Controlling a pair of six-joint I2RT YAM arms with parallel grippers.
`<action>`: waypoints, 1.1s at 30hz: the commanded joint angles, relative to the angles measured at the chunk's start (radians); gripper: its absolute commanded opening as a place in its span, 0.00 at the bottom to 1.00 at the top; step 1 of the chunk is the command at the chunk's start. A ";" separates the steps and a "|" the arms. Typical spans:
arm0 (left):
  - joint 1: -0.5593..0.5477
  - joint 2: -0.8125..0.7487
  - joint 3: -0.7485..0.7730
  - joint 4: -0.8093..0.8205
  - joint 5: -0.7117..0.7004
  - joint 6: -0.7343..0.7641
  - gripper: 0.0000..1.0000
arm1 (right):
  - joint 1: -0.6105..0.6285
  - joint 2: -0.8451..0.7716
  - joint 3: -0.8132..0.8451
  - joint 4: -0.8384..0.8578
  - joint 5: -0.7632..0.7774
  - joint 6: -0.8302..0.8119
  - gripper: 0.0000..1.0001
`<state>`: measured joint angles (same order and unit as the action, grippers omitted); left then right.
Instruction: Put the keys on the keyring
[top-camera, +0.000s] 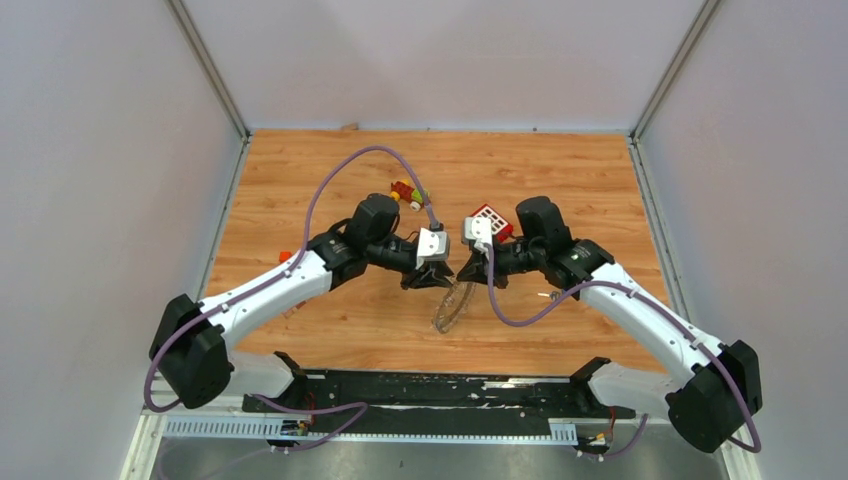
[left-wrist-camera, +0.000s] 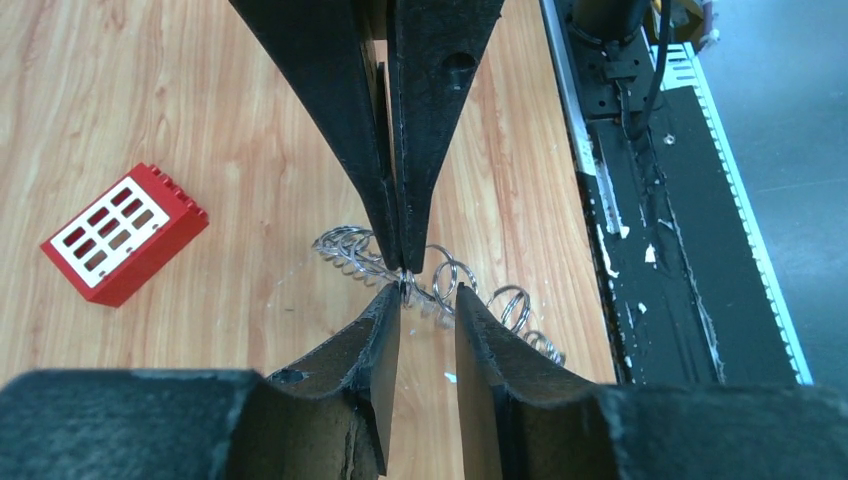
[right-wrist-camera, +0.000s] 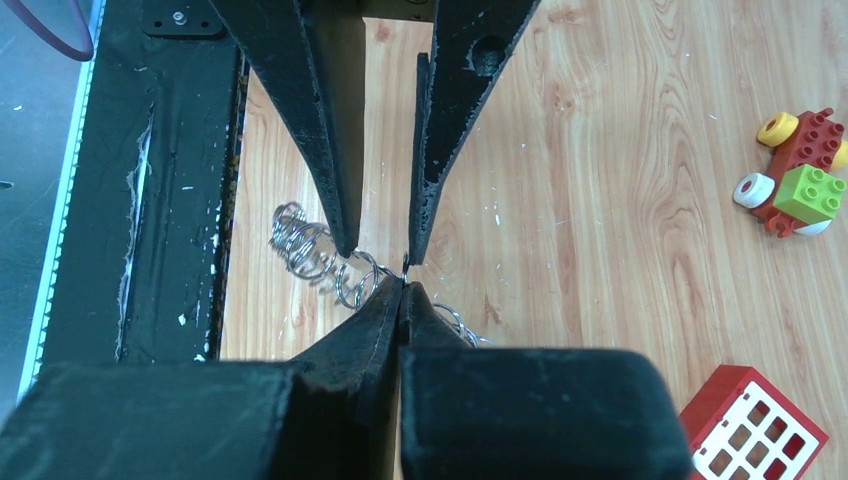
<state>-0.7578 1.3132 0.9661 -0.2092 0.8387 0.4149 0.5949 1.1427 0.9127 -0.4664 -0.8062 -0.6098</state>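
The keyring (top-camera: 452, 305) is a metal ring fringed with silver loops, lifted on edge between the two arms at mid-table. My right gripper (top-camera: 478, 278) is shut, pinching the ring's thin wire at its tips (right-wrist-camera: 403, 285). My left gripper (top-camera: 432, 280) is open right opposite it. In the left wrist view (left-wrist-camera: 428, 293) its left fingertip (left-wrist-camera: 393, 298) touches the ring wire beside the right gripper's closed tips (left-wrist-camera: 405, 265). The ring's loops (left-wrist-camera: 345, 245) (right-wrist-camera: 305, 250) hang below the fingers. The two small keys lie on the table by my right forearm.
A red block with white squares (top-camera: 490, 217) (left-wrist-camera: 125, 232) (right-wrist-camera: 755, 425) lies just behind the right wrist. A red-yellow-green toy (top-camera: 405, 192) (right-wrist-camera: 800, 170) sits behind the left wrist. A small orange item (top-camera: 285, 256) lies by the left arm. The black base rail (top-camera: 440, 390) runs along the near edge.
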 joint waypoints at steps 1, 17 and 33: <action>-0.005 -0.036 0.046 -0.048 -0.030 0.091 0.34 | 0.004 -0.041 0.001 0.042 -0.002 -0.030 0.00; 0.000 -0.014 0.060 -0.017 0.010 0.229 0.30 | 0.000 -0.084 0.008 0.043 -0.043 -0.018 0.00; 0.000 0.027 0.002 -0.072 -0.105 0.360 0.27 | -0.080 -0.134 -0.022 0.008 0.017 -0.033 0.01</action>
<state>-0.7578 1.3067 0.9844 -0.2428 0.8150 0.6914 0.5507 1.0569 0.8993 -0.4515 -0.8162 -0.6262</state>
